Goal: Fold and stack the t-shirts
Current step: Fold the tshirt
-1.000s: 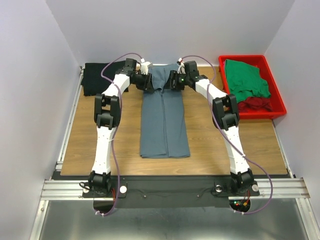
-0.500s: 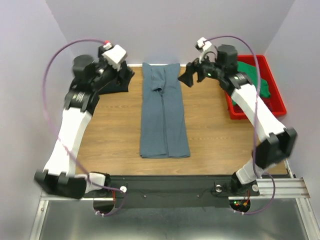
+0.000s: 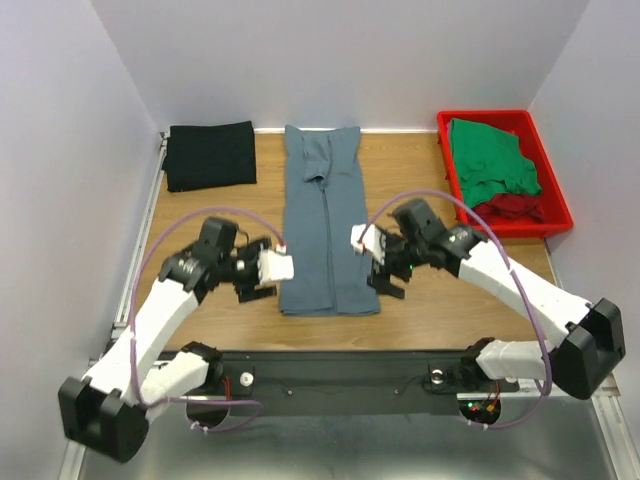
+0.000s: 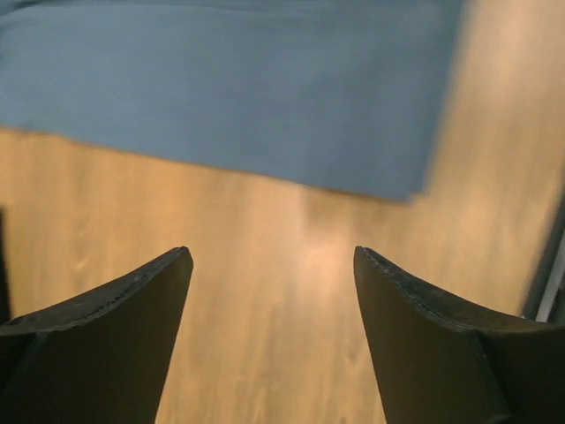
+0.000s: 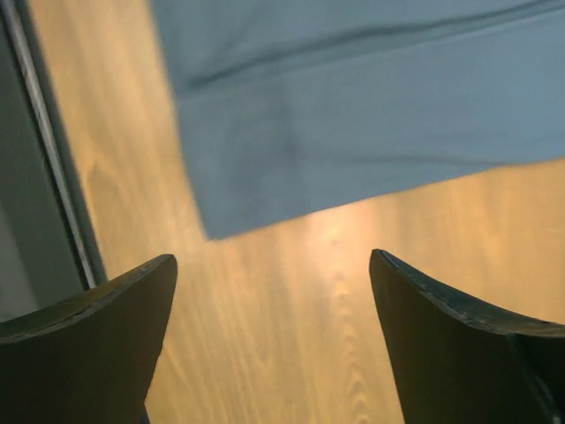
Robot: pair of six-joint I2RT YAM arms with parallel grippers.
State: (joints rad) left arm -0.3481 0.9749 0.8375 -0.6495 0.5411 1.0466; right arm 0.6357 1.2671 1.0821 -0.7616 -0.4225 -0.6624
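Observation:
A slate blue-grey t-shirt, folded into a long strip, lies down the middle of the table. My left gripper is open and empty over bare wood, just left of the shirt's near left corner. My right gripper is open and empty over wood, just right of the near right corner. A folded black t-shirt lies at the back left. A green t-shirt and a dark red t-shirt lie crumpled in the tray.
A red plastic tray stands at the back right against the wall. The table's near metal edge shows in the right wrist view and in the left wrist view. Walls close in the left, back and right sides.
Both arms have swung from the shirt's far end, up and outward, then down to its near end. Both grippers now sit low beside the near corners. The shirt has not moved.

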